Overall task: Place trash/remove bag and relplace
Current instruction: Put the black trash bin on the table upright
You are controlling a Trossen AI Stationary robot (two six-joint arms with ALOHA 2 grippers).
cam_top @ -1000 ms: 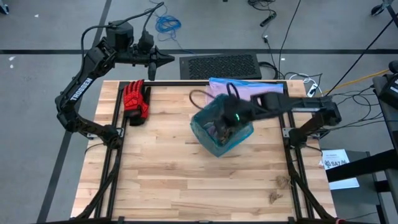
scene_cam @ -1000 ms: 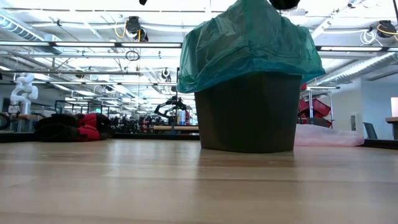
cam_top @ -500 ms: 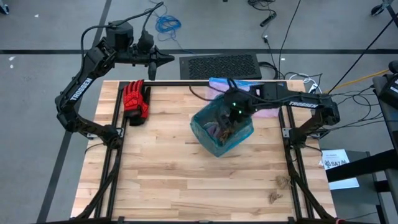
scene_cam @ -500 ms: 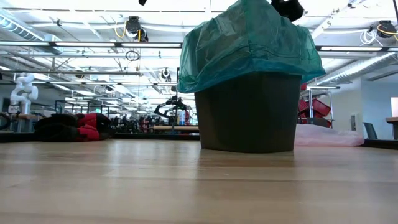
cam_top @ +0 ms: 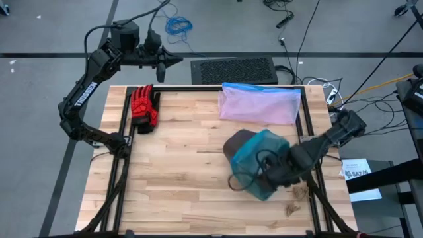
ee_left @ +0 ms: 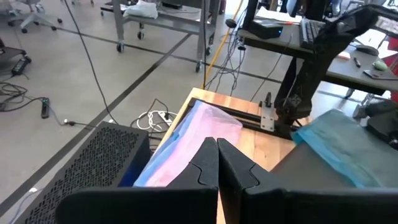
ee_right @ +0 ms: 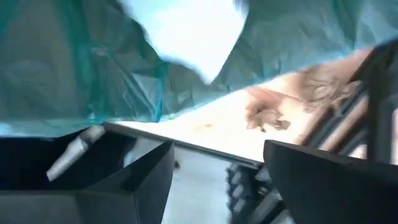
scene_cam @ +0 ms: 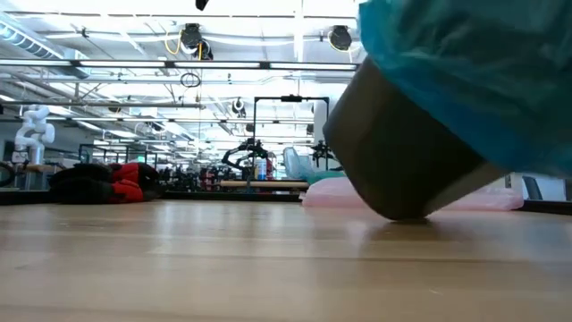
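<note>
The worktop [cam_top: 178, 192] carries a dark bin [cam_top: 236, 147] tipped over, the bag [cam_top: 261, 162] not yet off it, so removal and replacement remain. The pink bag [cam_top: 259, 104] lies beyond. The right end effector [cam_top: 272, 173], fingers apart, is beside the liner; the left end effector [cam_top: 180, 61], fingers together, waits off the worktop.

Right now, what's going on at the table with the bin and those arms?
The bin, lined with the teal bag, is tipped over toward the table's right front, resting on one edge of its base. The right gripper is at the bag end with its fingers open; whether it touches the bag is unclear. The left gripper waits shut beyond the table's back edge. A pink bag and red gloves lie near the back.
</note>
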